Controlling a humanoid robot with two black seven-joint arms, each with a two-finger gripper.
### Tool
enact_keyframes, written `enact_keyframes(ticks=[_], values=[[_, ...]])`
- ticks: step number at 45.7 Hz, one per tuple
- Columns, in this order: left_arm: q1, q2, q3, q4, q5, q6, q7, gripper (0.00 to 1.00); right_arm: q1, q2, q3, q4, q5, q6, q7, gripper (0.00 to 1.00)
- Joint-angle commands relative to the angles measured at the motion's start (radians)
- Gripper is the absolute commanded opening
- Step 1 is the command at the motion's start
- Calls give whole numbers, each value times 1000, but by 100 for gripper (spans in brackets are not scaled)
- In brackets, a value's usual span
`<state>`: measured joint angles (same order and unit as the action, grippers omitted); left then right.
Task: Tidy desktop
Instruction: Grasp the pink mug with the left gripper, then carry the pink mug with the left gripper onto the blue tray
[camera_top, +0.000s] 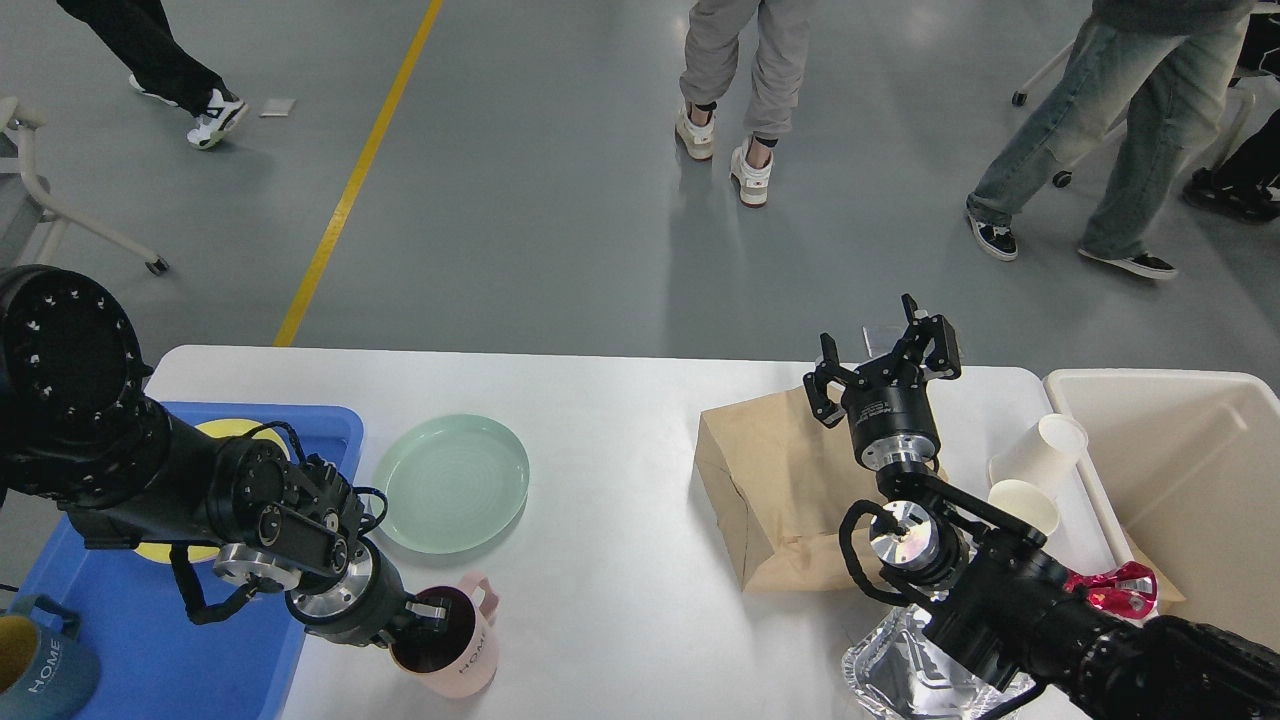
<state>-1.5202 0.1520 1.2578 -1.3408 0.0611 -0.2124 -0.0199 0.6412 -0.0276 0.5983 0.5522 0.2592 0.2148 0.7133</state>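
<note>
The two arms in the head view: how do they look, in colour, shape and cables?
Both arms are black, built of thick round segments with shiny silver rings at the wrists. Thin black cables loop loosely beside the wrist joints. The left arm's big near joint shows a ring of small pale dots. The left gripper and right gripper are black with two fingers each.

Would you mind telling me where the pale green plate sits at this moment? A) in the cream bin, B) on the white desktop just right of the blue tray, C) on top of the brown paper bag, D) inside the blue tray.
B: the green plate lies flat on the bare desktop, just right of the blue tray.
</note>
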Motion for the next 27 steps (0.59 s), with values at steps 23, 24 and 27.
enact_keyframes(ticks=[23, 24, 27], values=[[-328, 179, 87, -104, 88, -328, 20, 0, 0, 0, 0, 0, 0, 0, 0, 100], [-330, 182, 98, -104, 91, -329, 20, 0, 0, 0, 0, 0, 0, 0, 0, 100], [-328, 195, 135, -104, 94, -324, 20, 0, 0, 0, 0, 0, 0, 0, 0, 100]])
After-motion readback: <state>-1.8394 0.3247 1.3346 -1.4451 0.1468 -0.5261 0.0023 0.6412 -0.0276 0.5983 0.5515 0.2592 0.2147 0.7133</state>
